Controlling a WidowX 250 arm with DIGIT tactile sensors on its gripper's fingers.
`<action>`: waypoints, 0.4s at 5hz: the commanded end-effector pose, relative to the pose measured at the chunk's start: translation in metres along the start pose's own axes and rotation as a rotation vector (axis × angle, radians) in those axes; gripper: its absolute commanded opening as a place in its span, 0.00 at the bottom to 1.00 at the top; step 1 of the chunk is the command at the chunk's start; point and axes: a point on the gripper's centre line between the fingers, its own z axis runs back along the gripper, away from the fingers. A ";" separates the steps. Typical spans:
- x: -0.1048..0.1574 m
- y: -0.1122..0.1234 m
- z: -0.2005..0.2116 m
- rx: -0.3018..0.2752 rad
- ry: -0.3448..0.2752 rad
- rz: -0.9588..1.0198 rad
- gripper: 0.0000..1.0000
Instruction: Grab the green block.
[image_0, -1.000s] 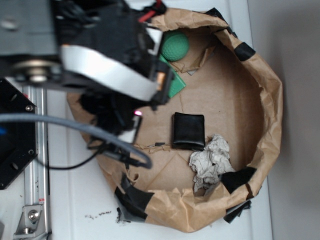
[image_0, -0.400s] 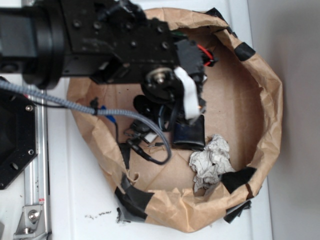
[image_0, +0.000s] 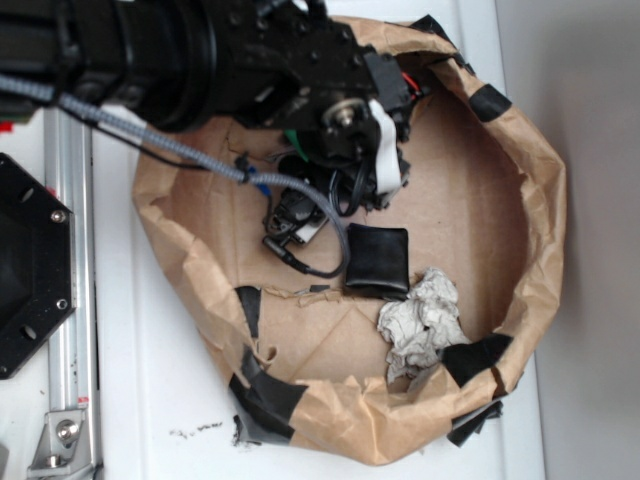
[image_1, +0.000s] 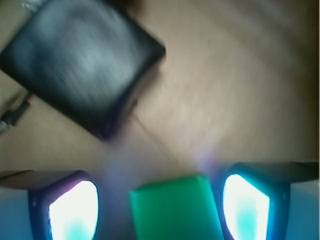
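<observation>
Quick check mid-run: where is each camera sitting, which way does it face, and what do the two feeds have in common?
Exterior: mounted overhead, looking straight down into the brown paper enclosure; the arm covers the upper left and the crumpled paper lies lower right.
Wrist: rides on the arm, looking down past the gripper; its two fingers frame the green block, with gaps showing either side.
Shared: the black square pad and the cardboard floor.

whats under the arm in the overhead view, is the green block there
Overhead, the arm covers that part of the paper-lined bin, so no block shows. The wrist view shows the green block between the open jaws of the gripper, on cardboard beside the black pad.
</observation>
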 end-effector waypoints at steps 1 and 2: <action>0.015 -0.002 0.003 0.045 0.000 -0.023 1.00; 0.008 0.001 -0.003 0.050 0.019 -0.012 1.00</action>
